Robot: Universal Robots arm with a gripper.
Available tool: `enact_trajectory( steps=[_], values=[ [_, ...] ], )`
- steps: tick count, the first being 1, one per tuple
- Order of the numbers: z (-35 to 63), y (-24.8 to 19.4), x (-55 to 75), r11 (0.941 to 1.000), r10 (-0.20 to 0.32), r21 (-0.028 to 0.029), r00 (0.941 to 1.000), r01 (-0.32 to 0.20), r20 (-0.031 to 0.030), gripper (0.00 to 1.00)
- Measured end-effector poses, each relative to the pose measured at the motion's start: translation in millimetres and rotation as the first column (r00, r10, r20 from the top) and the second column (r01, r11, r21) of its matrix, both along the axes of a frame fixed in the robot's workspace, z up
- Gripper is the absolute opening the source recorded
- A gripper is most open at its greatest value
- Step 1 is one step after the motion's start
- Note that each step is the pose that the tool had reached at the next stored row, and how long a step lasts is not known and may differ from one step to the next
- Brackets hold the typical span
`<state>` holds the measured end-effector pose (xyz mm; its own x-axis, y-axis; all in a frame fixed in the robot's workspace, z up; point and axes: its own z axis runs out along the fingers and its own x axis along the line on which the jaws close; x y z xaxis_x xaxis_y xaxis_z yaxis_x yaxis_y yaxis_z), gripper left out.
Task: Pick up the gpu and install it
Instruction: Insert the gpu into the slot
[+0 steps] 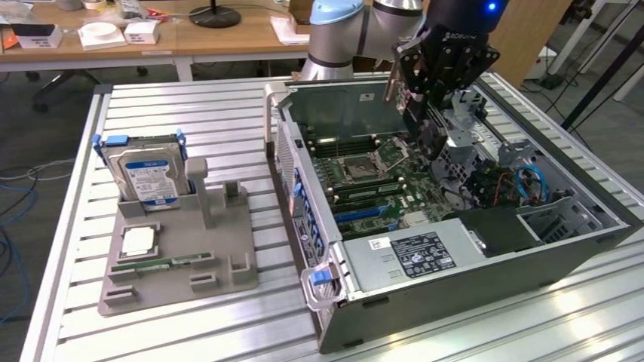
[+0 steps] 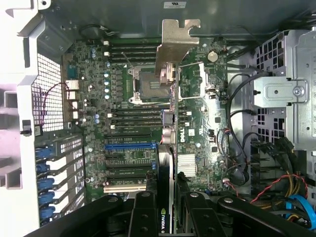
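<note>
While the gripper (image 1: 427, 113) hangs over the open computer case (image 1: 453, 249), its fingers are clamped on the gpu (image 1: 405, 83), one on each flat face of the card. In the wrist view the gripper (image 2: 168, 210) shows as two black fingers (image 2: 145, 212) pressed against the gpu (image 2: 169, 163), which runs edge-on straight out from between them. The silvery bracket (image 2: 177, 42) sits at the card's far end, the end farthest from the hand.

The card is held upright and clear of the board, not seated in any slot. Directly beneath the hand lies the green motherboard (image 2: 133, 98), with the empty processor socket (image 2: 148, 81) under the far half of the card and a blue expansion slot (image 2: 131, 146) just to one side of the card's edge, closer to the fingers. A metal drive cage (image 2: 284, 94) stands on the opposite side of the hand from that slot.

In the exterior view, well away from the hand towards the exterior view's left, a grey holder (image 1: 171, 256) rests on the slatted table (image 1: 201, 113). It carries a hard drive (image 1: 151, 173) standing on edge, a square chip (image 1: 138, 240) and a narrow green memory stick (image 1: 166, 263) lying flat. The silvery power supply (image 1: 423, 253) fills the case's near corner, below and in front of the hand.
</note>
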<state>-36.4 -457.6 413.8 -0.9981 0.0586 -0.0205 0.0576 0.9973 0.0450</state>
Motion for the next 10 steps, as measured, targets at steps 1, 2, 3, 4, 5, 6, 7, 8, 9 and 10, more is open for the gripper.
enact_trajectory(
  steps=[1, 2, 3, 4, 5, 6, 7, 8, 9, 10],
  values=[
    [0.0, 0.0, 0.0, 1.0, 0.001, 0.0, 1.0, -0.001, 0.0, 0.26],
    [0.0, 0.0, 0.0, 1.0, 0.002, 0.0, 1.0, -0.002, 0.0, 0.26],
    [0.0, 0.0, 0.0, 1.0, 0.002, 0.0, 1.0, -0.002, 0.0, 0.26],
    [0.0, 0.0, 0.0, 1.0, 0.003, 0.0, 1.0, -0.003, 0.0001, 0.26],
    [0.0, 0.0, 0.0, 1.0, 0.004, 0.0, 1.0, -0.004, 0.0, 0.26],
    [0.0, 0.0, 0.0, 1.0, 0.004, 0.0, 1.0, -0.004, 0.0, 0.26],
    [0.0, 0.0, 0.0, 1.0, 0.005, 0.0, 1.0, -0.005, 0.0, 0.26],
    [0.0, 0.0, 0.0, 1.0, 0.005, 0.0, 1.0, -0.005, 0.0, 0.26],
    [0.0, 0.0, 0.0, 1.0, 0.006, 0.0, 1.0, -0.006, 0.0, 0.26],
    [0.0, 0.0, 0.0, 1.0, 0.006, 0.0, 1.0, -0.006, 0.0, 0.26]
  ],
)
